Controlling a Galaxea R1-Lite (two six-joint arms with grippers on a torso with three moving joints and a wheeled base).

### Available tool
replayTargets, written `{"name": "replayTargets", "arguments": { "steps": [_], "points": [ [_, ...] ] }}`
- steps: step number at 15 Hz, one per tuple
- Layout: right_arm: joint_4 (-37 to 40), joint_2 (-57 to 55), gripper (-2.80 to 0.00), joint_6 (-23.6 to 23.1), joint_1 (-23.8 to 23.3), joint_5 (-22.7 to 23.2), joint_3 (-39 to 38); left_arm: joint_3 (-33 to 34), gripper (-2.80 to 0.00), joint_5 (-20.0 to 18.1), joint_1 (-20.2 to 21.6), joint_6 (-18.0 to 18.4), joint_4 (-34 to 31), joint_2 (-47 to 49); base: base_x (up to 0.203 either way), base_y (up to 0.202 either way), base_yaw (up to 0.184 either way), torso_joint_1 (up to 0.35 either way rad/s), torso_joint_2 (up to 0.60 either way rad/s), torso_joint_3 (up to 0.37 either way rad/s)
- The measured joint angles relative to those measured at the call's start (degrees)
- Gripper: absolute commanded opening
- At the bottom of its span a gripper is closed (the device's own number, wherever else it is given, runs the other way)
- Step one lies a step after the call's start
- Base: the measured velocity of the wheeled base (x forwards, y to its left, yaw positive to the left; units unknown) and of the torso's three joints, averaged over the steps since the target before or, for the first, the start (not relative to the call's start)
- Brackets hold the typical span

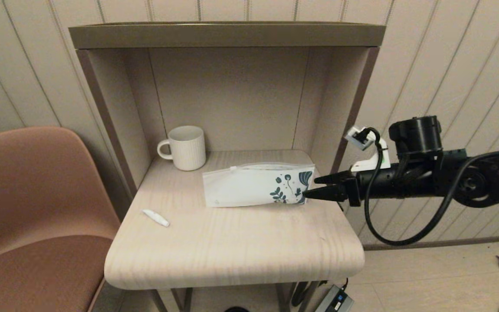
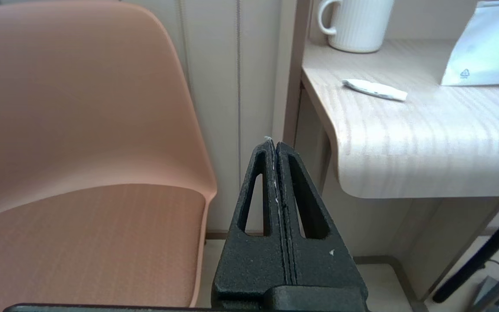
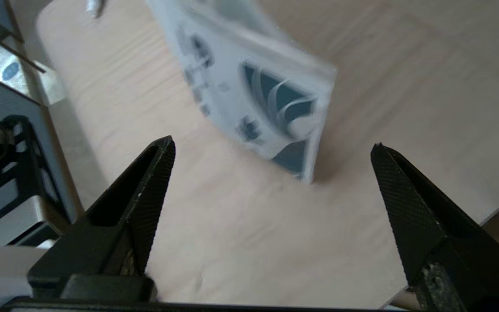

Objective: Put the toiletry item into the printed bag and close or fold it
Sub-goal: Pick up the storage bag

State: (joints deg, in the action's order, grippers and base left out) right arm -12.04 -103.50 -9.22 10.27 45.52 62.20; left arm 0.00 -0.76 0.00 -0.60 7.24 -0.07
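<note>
The printed bag [image 1: 256, 185] stands upright on the tabletop, its teal leaf print at the right end and the zip strip along its top edge. My right gripper [image 1: 312, 187] is open at that printed end, fingertips just short of the bag's edge [image 3: 301, 125], holding nothing. The toiletry item [image 1: 156, 217], a tiny white tube, rests near the table's left front edge, also visible in the left wrist view [image 2: 375, 89]. My left gripper [image 2: 274, 145] is shut and empty, low beside the table's left front corner, out of the head view.
A white ribbed mug [image 1: 185, 147] stands at the back left of the wooden table [image 1: 232, 255], inside a three-walled alcove. A salmon chair [image 1: 28, 203] sits to the left. A power brick and cable [image 1: 336, 299] lie on the floor below.
</note>
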Motion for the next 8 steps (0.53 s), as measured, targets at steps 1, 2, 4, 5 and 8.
{"name": "replayTargets", "arguments": {
  "steps": [1, 2, 4, 5, 8],
  "points": [
    [0.02, -0.73, 0.00, -0.01, 0.28, -0.05, 0.90, 0.00, -2.80, 0.03, 0.00, -0.01, 0.00, 0.00, 0.000, 0.000, 0.000, 0.000, 0.00, 0.000],
    [0.00, -1.50, 0.00, 0.02, 0.84, -0.12, 1.79, 0.00, -2.80, 0.02, 0.00, -0.02, -0.02, 0.00, 0.000, 0.000, 0.000, 0.000, 0.00, 0.000],
    [0.04, -2.94, 0.00, 0.04, 2.33, -0.19, 3.54, 0.00, -2.80, 0.03, 0.00, 0.00, -0.02, 0.00, 0.000, 0.000, 0.000, 0.000, 0.00, 0.000],
    [0.09, -3.57, 0.00, 0.04, 2.98, -0.24, 4.22, 0.00, -2.80, 0.00, 0.00, 0.02, 0.00, 0.00, 0.000, 0.000, 0.000, 0.000, 0.00, 0.000],
    [0.06, -4.50, 0.00, 0.02, 5.19, -0.24, 4.62, 0.00, -2.80, 0.03, 0.00, 0.00, 0.00, 0.00, 0.000, 0.000, 0.000, 0.000, 0.00, 0.000]
  ]
}}
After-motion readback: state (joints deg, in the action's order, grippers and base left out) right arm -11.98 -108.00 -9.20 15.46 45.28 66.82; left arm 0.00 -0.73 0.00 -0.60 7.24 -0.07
